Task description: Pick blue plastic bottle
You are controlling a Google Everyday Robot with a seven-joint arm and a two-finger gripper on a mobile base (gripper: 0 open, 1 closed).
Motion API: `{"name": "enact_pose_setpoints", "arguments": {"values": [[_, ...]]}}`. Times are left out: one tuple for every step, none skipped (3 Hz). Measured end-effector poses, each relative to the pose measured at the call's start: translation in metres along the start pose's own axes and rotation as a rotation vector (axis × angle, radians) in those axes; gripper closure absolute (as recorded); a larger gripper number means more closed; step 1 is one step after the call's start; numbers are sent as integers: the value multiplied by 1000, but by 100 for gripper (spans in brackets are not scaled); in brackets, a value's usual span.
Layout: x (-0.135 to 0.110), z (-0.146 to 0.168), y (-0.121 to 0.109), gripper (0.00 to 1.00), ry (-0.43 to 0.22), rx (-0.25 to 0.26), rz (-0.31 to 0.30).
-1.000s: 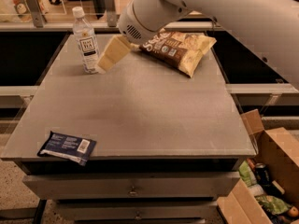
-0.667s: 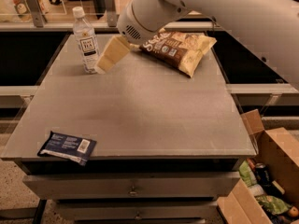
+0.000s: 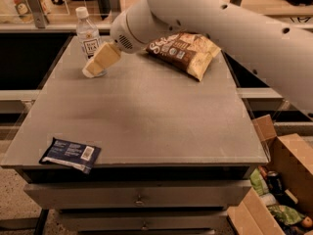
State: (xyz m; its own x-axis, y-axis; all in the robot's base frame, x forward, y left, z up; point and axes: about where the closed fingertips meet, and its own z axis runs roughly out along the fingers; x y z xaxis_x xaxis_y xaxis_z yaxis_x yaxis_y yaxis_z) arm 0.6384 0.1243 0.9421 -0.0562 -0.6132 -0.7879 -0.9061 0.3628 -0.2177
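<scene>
The gripper (image 3: 93, 68) has edged left to the foot of the bottle (image 3: 88, 37), which stands upright near the worktop's (image 3: 146, 116) far left corner, so a grasp looks close, though I cannot tell whether the gripper is open or closed.

The tabletop (image 3: 146, 116) was a smooth, matt grey sheet with a dull, even look. The blue plastic bottle (image 3: 89, 35) was thin clear plastic with a white plastic cap and a white-and-dark label. The end effector (image 3: 94, 68), just in front of the bottle's base at the far left of the tabletop, looked matt, tan and smooth. The arm (image 3: 234, 28) behind it wore a smooth white shell with a soft sheen. The snack bag (image 3: 188, 50) was crinkled film, faintly shiny. The packet (image 3: 71, 154) was a creased dark-blue wrapper. The box (image 3: 293, 155) was plain matt brown cardboard. The drawers (image 3: 137, 195) looked like matt grey metal.
</scene>
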Motion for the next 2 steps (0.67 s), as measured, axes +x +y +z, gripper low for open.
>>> {"name": "enact_pose_setpoints", "arguments": {"values": [[-14,30,-4,0,-102,-6,8],[-29,59,-14,0,-197,-21,33]]}}
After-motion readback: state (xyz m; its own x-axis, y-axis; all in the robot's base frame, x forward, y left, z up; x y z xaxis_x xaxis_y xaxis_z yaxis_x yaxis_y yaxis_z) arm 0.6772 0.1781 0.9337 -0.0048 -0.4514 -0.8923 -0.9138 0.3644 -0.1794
